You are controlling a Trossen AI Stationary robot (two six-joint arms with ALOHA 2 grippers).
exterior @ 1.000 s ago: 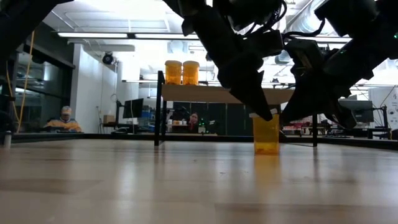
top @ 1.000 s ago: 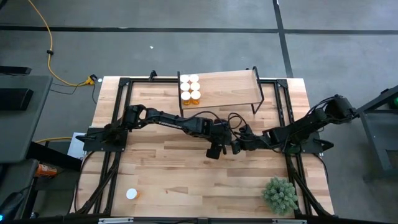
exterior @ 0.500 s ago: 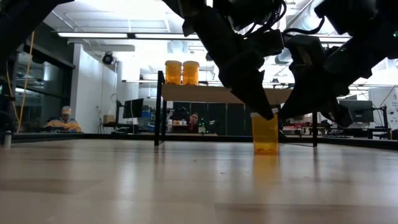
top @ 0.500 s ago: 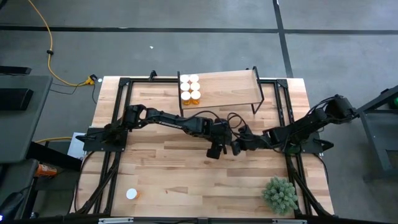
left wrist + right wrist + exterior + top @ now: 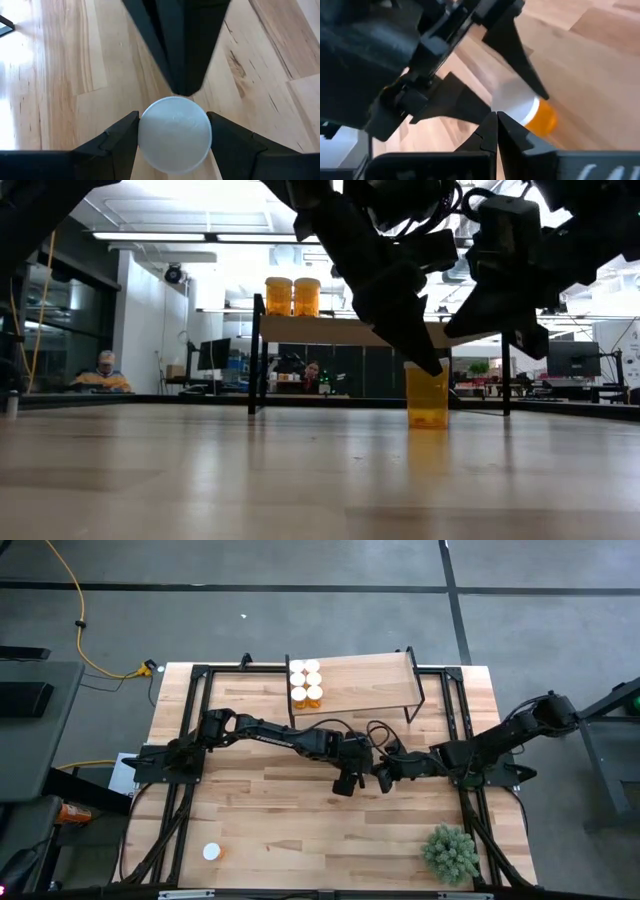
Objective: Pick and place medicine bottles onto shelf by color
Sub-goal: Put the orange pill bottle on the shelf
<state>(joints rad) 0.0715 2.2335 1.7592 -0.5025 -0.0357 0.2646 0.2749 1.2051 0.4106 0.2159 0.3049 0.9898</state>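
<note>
A medicine bottle (image 5: 428,395) is being gripped at its white cap (image 5: 174,134) by the left gripper (image 5: 347,780), fingers (image 5: 117,142) closed on either side of the cap, while the bottle is standing upright on the table (image 5: 270,820) near mid-table. The right gripper (image 5: 497,131) is being held just beside it with fingers shut and holding nothing. Risk is being judged: the grip is taken on the cap alone, so the bottle could be tilted or dropped on lifting; the neighbouring right gripper could be struck as the bottle is carried toward the shelf (image 5: 365,682); bottles already placed could be knocked. Counts: six bottles (image 5: 305,683) are being seen clustered at the shelf's left end, one in the grip, one more (image 5: 211,852) standing near the table's front-left corner; eight in all.
</note>
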